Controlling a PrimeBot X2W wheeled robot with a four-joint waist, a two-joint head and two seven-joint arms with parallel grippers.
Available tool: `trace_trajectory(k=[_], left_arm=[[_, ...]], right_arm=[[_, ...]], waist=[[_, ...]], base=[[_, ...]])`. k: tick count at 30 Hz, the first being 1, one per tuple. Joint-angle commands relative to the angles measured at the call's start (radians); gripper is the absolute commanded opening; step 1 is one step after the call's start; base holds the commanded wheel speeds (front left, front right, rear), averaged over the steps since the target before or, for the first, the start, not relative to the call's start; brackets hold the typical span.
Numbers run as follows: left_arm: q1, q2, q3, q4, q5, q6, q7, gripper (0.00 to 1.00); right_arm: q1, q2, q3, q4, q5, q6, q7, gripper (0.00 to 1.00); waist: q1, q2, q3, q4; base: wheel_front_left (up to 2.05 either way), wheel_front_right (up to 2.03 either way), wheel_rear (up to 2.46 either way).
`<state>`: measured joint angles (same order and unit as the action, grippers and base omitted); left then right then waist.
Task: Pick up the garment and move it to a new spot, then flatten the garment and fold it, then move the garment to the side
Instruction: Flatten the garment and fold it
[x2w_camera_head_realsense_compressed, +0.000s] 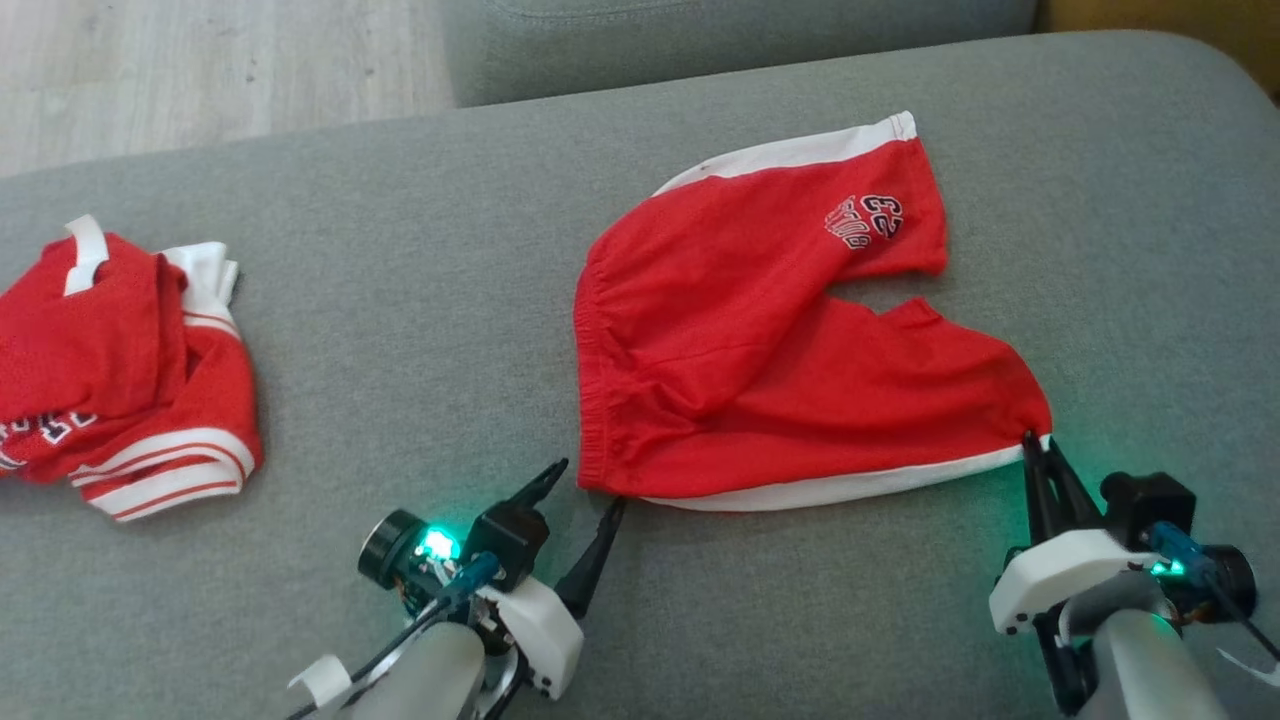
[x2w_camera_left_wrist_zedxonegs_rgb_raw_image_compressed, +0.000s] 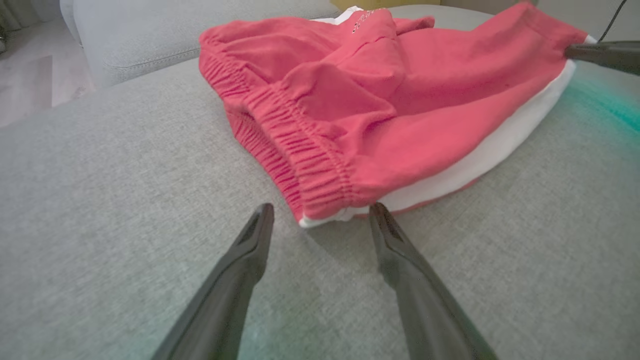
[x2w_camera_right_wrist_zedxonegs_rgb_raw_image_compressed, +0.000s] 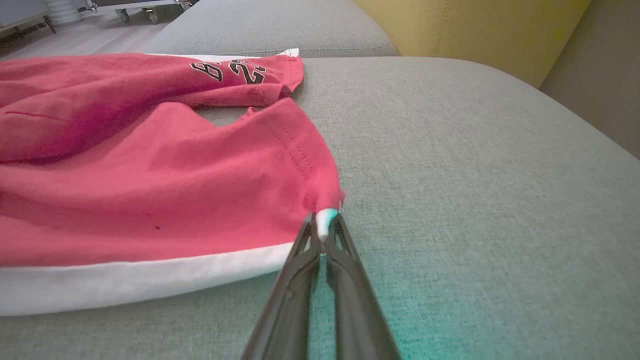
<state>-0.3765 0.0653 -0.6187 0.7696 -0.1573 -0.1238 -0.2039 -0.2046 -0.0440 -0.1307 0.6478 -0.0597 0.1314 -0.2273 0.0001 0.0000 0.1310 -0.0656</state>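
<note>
On my head view the red shorts (x2w_camera_head_realsense_compressed: 760, 330) lie spread on the grey sofa cushion (x2w_camera_head_realsense_compressed: 400, 330), right of centre, with the elastic waistband toward my left and the two legs running off to my right. The far leg carries a printed number, and a white stripe runs along the near edge. My right gripper (x2w_camera_head_realsense_compressed: 1035, 450) has its jaws pressed together on the near leg's hem corner; the right wrist view shows the fingertips (x2w_camera_right_wrist_zedxonegs_rgb_raw_image_compressed: 320, 235) pinching a small tuft of white trim from the shorts (x2w_camera_right_wrist_zedxonegs_rgb_raw_image_compressed: 150, 175). My left gripper (x2w_camera_head_realsense_compressed: 590, 483) sits at the near waistband corner with its jaws spread wide. In the left wrist view the corner of the shorts (x2w_camera_left_wrist_zedxonegs_rgb_raw_image_compressed: 350, 100) lies just ahead of the gap between the two fingers (x2w_camera_left_wrist_zedxonegs_rgb_raw_image_compressed: 240, 270), though I cannot tell whether the right-hand tip actually touches the cloth. A second red and white garment (x2w_camera_head_realsense_compressed: 120, 370), apparently a jersey, lies crumpled well apart at the cushion's left side.
</note>
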Motion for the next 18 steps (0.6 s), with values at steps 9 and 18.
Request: trace_trajectory(k=[9, 18], left_arm=[[-0.084, -0.007, -0.015, 0.015, -0.03, -0.005, -0.049, 1.0], [-0.099, -0.009, -0.053, 0.006, -0.046, -0.006, -0.057, 0.0]], right_arm=[[-0.052, -0.006, 0.038, -0.012, 0.015, -0.001, -0.014, 0.0], [-0.065, -0.006, 0.036, -0.001, 0.011, -0.001, -0.019, 0.0]], waist=[[-0.0001, 0.0, 0.023, -0.015], [-0.0001, 0.0, 0.023, -0.013]], base=[[0.0, 0.0, 0.0], [0.0, 0.0, 0.0]])
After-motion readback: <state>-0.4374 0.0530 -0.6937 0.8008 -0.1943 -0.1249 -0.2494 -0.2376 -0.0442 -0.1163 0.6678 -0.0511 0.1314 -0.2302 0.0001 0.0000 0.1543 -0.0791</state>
